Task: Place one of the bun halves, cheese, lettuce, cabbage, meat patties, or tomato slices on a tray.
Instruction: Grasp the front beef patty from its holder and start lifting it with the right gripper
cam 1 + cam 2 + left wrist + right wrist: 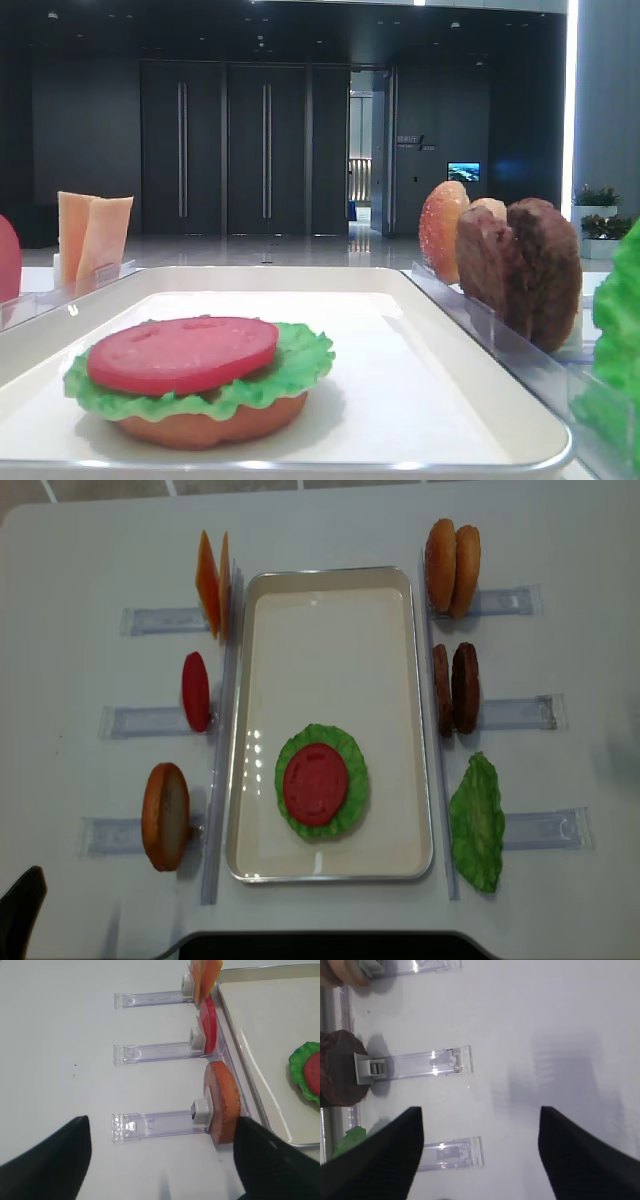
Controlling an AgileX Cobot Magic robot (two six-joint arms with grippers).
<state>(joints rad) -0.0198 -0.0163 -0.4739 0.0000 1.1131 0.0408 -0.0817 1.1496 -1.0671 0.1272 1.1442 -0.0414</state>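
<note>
On the white tray (330,573) lies a stack: a bun half (210,425), lettuce (358,780) and a tomato slice (315,783) on top. Left of the tray stand cheese (210,585), a tomato slice (195,692) and a bun half (165,815). To its right are two bun halves (452,565), two meat patties (457,688) and a lettuce leaf (477,823). My left gripper (162,1120) is open and empty above the table, its right finger near the bun half (225,1105). My right gripper (480,1110) is open and empty over bare table, right of the patties (337,1075).
Clear acrylic holders (427,1065) stick out sideways from both long sides of the tray, each with a grey pusher block (201,1110). White table lies beyond the holders' outer ends. A dark part of the left arm shows at the front left corner of the overhead view.
</note>
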